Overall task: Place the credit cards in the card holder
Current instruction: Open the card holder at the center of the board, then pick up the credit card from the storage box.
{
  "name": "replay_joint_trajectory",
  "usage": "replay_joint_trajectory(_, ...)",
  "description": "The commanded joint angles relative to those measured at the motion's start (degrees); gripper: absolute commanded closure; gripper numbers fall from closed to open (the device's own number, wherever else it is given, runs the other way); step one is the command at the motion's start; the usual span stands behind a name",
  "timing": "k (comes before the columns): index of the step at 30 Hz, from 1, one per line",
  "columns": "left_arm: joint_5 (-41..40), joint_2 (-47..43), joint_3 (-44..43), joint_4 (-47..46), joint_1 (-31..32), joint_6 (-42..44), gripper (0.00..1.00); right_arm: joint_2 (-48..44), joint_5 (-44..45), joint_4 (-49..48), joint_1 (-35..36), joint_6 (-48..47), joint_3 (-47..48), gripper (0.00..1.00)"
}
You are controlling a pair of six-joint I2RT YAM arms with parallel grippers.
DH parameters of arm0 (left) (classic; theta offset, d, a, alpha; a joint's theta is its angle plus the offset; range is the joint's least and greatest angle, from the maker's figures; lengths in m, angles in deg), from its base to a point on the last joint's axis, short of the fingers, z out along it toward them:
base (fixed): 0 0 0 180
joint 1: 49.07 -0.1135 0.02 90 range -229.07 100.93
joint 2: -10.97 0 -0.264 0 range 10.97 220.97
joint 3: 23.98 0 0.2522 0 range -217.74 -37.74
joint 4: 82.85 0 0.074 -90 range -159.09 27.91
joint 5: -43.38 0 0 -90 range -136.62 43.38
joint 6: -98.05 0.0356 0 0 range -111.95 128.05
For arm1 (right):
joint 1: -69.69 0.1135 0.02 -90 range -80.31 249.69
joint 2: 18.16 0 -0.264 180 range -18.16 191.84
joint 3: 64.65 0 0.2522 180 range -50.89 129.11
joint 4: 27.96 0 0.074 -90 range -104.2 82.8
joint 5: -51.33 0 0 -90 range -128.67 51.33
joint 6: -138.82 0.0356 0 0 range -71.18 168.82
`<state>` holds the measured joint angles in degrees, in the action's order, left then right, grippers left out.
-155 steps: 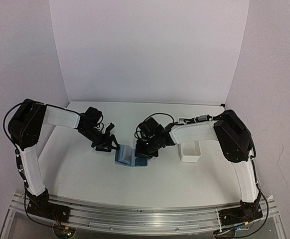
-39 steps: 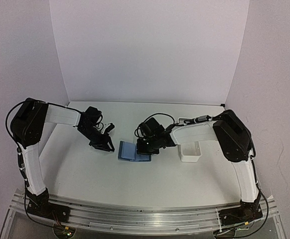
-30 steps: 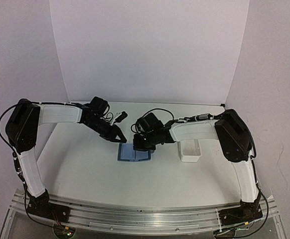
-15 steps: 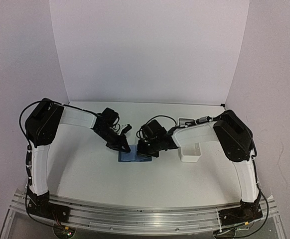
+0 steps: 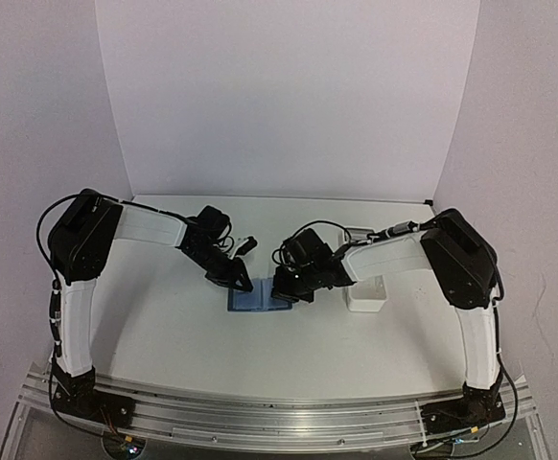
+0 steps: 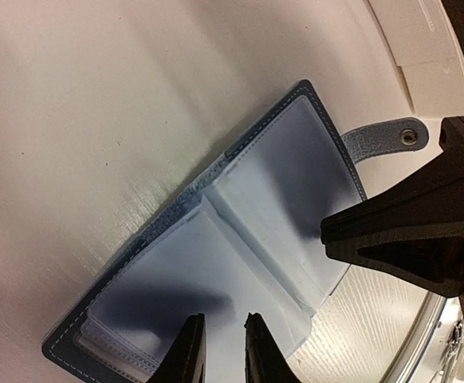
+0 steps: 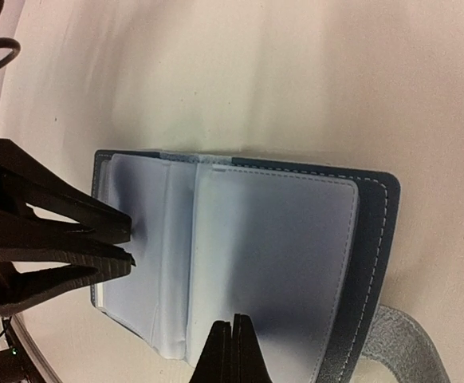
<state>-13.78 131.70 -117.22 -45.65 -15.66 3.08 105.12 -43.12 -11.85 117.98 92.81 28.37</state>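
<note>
Holder (image 5: 258, 300) lies open flat, midway between the left and right edges. Left gripper (image 6: 221, 351), fingers a narrow gap apart and empty, bears on its left page. Right gripper (image 7: 232, 345), tips together, pins the right page, likely to hold it spread for loading. Cards not visible.

table (image 5: 164, 326): white | card holder (image 5: 257, 300): open flat, centre | white tray (image 5: 365, 295): toward right edge, apart from holder

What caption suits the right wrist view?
Open dark-blue card holder flat on the white table, shut right gripper over one page, left gripper at the other.
</note>
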Motion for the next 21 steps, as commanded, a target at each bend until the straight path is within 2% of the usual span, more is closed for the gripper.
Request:
replay_joint_trajectory(1,0.1,-3.14,-1.28,-0.08,0.32,3.32,0.81,-2.48,-1.75,0.73,-0.05,-1.28,3.06,1.0)
replay_joint_trajectory(6,-0.31,-4.52,-0.72,0.19,0.34,4.12,0.8,-3.14,-2.77,0.45,-0.1,-1.25,4.09,1.0)
replay_joint_trajectory(12,1.89,-7.28,-5.71,3.43,0.28,4.88,0.76,-6.19,-2.88,0.46,-1.08,-4.47,8.72,1.0)
replay_joint_trajectory(15,4.73,-9.98,-5.21,2.63,0.17,6.73,0.71,-8.1,-4.84,0.35,-2.79,-6.75,9.58,0.91)
replay_joint_trajectory(17,6.99,-12.67,-3.87,1.24,0.02,7.3,0.61,-9.99,-7.25,0.43,-5.0,-10.43,10.35,0.74)
replay_joint_trajectory(18,8.21,-13.76,-2.58,0.22,-0.32,7.8,0.54,-10.98,-8.23,0.46,-5.89,-12.68,10.63,0.62)
replay_joint_trajectory(19,8.65,-14.92,-1.52,-1.34,-0.5,8.22,0.46,-12.15,-8.86,0.53,-6.87,-14.91,10.8,0.47)
replay_joint_trajectory(21,8.98,-16.98,0.36,-3.97,-0.91,8.87,0.28,-14.87,-8.92,0.63,-8.84,-21.6,10.42,0.05)
